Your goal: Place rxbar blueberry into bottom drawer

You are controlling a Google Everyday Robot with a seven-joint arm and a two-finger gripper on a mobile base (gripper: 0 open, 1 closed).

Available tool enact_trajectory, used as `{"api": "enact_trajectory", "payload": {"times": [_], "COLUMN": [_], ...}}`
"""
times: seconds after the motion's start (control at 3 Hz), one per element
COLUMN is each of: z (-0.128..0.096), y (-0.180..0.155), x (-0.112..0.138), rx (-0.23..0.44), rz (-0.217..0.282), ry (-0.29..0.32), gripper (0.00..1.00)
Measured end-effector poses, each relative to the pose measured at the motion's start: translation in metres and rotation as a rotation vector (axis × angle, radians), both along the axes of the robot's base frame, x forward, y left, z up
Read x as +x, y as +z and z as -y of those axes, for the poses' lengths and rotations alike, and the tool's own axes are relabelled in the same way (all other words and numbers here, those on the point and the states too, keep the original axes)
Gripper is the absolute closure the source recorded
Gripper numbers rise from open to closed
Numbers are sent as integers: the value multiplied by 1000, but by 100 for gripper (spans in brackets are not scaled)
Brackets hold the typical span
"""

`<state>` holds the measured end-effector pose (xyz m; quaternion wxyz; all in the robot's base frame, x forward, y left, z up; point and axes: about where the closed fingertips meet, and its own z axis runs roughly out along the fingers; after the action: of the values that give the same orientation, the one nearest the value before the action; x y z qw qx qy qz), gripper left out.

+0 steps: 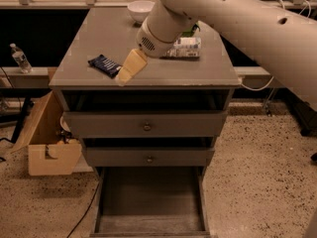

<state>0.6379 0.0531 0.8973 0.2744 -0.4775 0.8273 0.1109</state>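
The rxbar blueberry [105,65], a flat dark navy bar, lies on the left front part of the grey cabinet top [99,33]. My gripper [129,69] hangs just right of the bar, its tan fingertips close to the bar's right end and over the cabinet's front edge. The bottom drawer [148,202] is pulled out at floor level with a bare grey floor.
A white bowl [140,10] stands at the back of the top. A white-labelled bottle [184,47] lies on its side at the right, a green bag behind it. Two upper drawers [147,126] have knobs. A cardboard box [47,143] stands left of the cabinet, and a water bottle [21,58] on a ledge.
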Motion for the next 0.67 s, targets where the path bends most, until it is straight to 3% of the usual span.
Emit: {"api": "enact_trajectory", "payload": {"times": [0.33, 0.67], "z": [-23, -53], "y": [-13, -30], "x": [13, 41], "rx": [15, 38], "rz": [-3, -1], "ry": [29, 0], "gripper": [0, 0]}}
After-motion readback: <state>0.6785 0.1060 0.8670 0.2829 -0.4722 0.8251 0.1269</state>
